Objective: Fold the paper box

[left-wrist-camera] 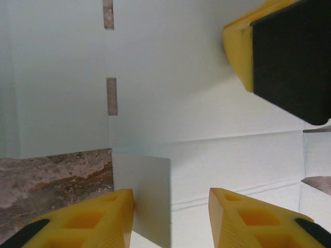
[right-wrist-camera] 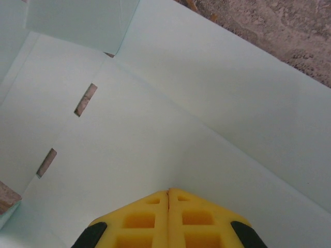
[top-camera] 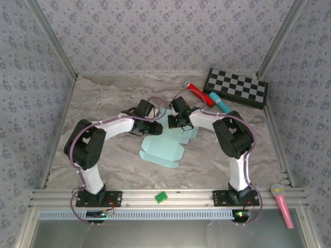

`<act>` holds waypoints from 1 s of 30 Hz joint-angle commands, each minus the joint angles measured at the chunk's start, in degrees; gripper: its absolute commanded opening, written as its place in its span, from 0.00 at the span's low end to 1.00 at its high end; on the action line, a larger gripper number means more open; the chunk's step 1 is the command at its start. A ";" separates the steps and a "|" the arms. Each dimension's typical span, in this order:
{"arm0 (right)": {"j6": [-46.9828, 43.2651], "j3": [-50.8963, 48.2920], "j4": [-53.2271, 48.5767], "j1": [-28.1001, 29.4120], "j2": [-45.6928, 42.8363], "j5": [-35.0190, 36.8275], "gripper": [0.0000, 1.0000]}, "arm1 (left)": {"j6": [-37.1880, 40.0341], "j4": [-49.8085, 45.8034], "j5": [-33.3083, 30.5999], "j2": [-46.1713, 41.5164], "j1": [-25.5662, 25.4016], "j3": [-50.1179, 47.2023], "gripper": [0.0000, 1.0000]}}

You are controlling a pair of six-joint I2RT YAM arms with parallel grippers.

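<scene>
Over the paper box [top-camera: 161,150], left hand [left-wrist-camera: 170,195] spread astride a flap [left-wrist-camera: 144,199]; right hand [right-wrist-camera: 169,192] pressed together.

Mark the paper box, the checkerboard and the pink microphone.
paper box [top-camera: 160,150]: top external view, flat near panel.
checkerboard [top-camera: 237,88]: top external view, board's centre.
pink microphone [top-camera: 284,207]: top external view, its handle.

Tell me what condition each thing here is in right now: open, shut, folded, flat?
paper box: not yet folded, a mostly flat sheet with one small flap standing up.
left gripper: open, that flap between its fingers.
right gripper: shut, tip over the sheet.
chessboard: lying flat, far right.
pink microphone: lying on the front rail.
</scene>
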 commanded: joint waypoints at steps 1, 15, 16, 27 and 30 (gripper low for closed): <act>-1.84 2.10 -4.54 0.28 -1.01 -1.23 0.01 | -0.57 0.31 -0.40 -3.96 1.39 0.39 0.44; -4.01 5.54 -9.11 -3.86 -6.17 -2.21 0.05 | 3.00 -2.86 2.55 -6.08 5.12 4.20 0.41; -4.11 5.52 -9.34 -4.47 -6.43 -2.28 0.05 | 3.02 -2.93 3.12 -5.76 5.19 4.85 0.39; -2.29 5.84 -12.78 -8.83 -6.93 0.38 0.12 | 3.28 -4.78 6.31 5.84 2.28 16.79 0.00; -0.92 5.10 -13.05 -9.90 -7.56 2.80 0.15 | 2.94 -5.02 6.18 10.83 1.01 21.35 0.00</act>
